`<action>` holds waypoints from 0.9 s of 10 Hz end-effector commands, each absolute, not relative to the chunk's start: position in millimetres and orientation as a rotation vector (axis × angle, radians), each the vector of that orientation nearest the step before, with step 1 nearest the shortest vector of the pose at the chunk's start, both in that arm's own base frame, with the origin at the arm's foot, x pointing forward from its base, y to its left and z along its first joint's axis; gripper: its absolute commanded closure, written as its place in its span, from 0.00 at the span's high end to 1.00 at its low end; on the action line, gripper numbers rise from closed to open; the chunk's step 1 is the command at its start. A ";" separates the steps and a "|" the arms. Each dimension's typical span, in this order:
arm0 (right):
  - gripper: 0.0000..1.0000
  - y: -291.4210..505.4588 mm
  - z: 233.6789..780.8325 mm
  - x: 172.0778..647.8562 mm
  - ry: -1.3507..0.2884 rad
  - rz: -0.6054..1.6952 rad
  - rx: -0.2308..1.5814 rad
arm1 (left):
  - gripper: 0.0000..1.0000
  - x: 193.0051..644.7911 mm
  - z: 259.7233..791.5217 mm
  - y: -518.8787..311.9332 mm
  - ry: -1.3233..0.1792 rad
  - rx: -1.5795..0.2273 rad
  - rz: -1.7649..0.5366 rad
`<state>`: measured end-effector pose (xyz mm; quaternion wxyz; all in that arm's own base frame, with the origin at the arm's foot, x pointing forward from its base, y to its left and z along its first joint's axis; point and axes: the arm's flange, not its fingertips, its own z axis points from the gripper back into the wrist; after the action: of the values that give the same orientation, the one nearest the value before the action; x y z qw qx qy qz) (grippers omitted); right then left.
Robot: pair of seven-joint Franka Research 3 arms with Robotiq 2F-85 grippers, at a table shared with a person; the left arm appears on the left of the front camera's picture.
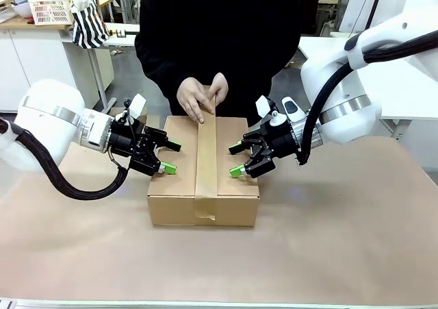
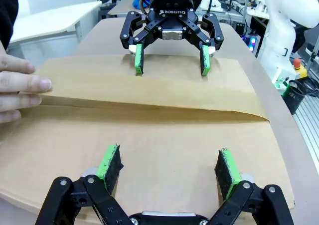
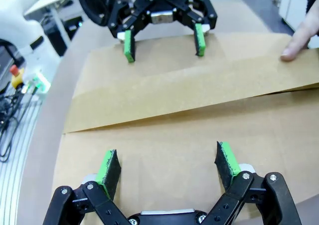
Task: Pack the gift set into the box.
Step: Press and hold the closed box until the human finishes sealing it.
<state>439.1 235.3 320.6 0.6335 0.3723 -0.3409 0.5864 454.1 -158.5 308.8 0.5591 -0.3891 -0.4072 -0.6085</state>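
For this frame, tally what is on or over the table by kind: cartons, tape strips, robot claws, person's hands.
Cartons: 1, the closed box
Tape strips: 1, the tape along the top seam
Robot claws: 2, left claw and right claw, both open over the box top
Person's hands: 2, the hands on the tape's far end
Total: 6

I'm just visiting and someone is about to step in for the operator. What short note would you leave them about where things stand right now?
Left gripper: open, holding nothing, pads resting on the box's left top flap.
Right gripper: open, holding nothing, pads on the right top flap.
Box: mid-table, flaps closed flat; whatever is inside is hidden.
Tape strip: brown paper, laid along the centre seam and folded down the near side.
Person's hands: pressing the strip at the far edge.
Done: box closed, seam covered.
Left: probably finish pressing the tape, then lift both grippers away.
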 end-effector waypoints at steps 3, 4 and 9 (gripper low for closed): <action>1.00 234.0 315.7 437.0 -0.777 1.321 0.855 | 1.00 452.8 307.2 -158.3 -0.965 -0.914 -1.444; 1.00 234.0 315.7 437.0 -0.777 1.321 0.855 | 1.00 452.8 307.2 -158.3 -0.965 -0.914 -1.444; 1.00 234.0 315.7 437.0 -0.777 1.321 0.855 | 1.00 452.8 307.2 -158.3 -0.965 -0.914 -1.444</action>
<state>439.2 235.2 320.5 0.6335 0.3724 -0.3409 0.5863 454.2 -158.5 308.8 0.5590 -0.3891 -0.4072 -0.6085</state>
